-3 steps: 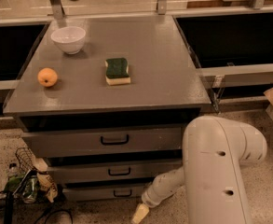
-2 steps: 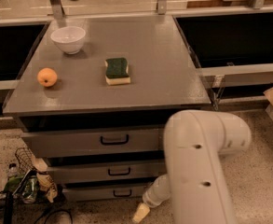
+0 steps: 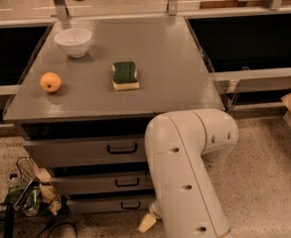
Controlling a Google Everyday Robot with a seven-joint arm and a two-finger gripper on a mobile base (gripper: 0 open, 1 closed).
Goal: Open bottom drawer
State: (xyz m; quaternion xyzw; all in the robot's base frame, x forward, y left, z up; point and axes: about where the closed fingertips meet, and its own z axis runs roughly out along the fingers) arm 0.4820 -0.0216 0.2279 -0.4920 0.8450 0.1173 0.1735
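Table (image 3: 180, 68): orange (image 3: 50, 82) at 9 o'clock, bowl (image 3: 73, 42) at 11 o'clock, sponge (image 3: 124, 75) near centre. None of them bears on the task.

Bottom drawer (image 3: 103, 205): the lowest of three grey fronts under the table. It appears closed, and its handle (image 3: 130, 205) is untouched.

Gripper (image 3: 146, 223): low near the floor, at 5 o'clock from the handle, near it but apart. Whether it is spread or pressed together cannot be told.

Arm (image 3: 189, 172): over the last second the elbow link has swung toward 9 o'clock and now hides the right ends of all three fronts. The gripper has barely shifted.

Meaning for the task: judged as approach alignment, with no grasp made. The next move calls for a short travel toward 11 o'clock to reach the handle, then a straight pull outward.
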